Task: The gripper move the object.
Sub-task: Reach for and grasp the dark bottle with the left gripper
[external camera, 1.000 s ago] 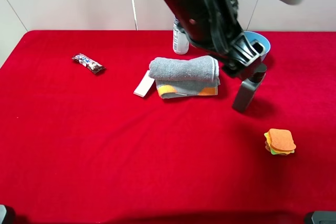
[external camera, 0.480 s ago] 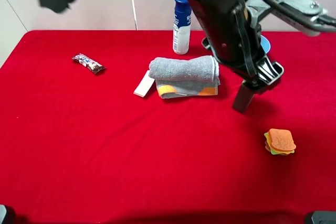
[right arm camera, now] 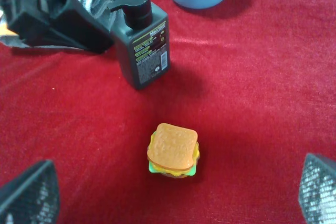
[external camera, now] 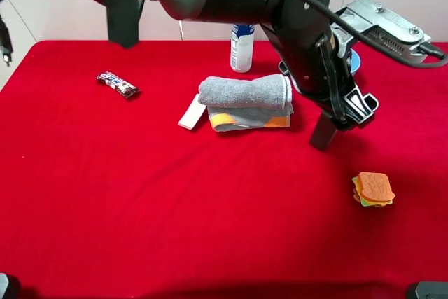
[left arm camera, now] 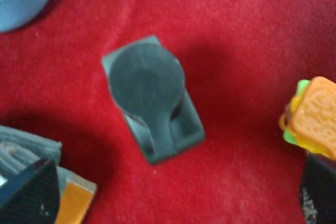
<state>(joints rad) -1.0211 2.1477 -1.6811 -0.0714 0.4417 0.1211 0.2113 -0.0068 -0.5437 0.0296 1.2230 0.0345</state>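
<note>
Left tool (left arm camera: 174, 195) spread — pump bottle (left arm camera: 152, 106) just below

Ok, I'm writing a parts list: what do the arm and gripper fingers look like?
The left arm is thick, rounded and dark grey, with a silver metal bracket and black cables. Its fingertips are black with finely dotted pads.

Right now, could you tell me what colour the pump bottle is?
The pump bottle is dark grey; the right wrist view shows it best.
</note>
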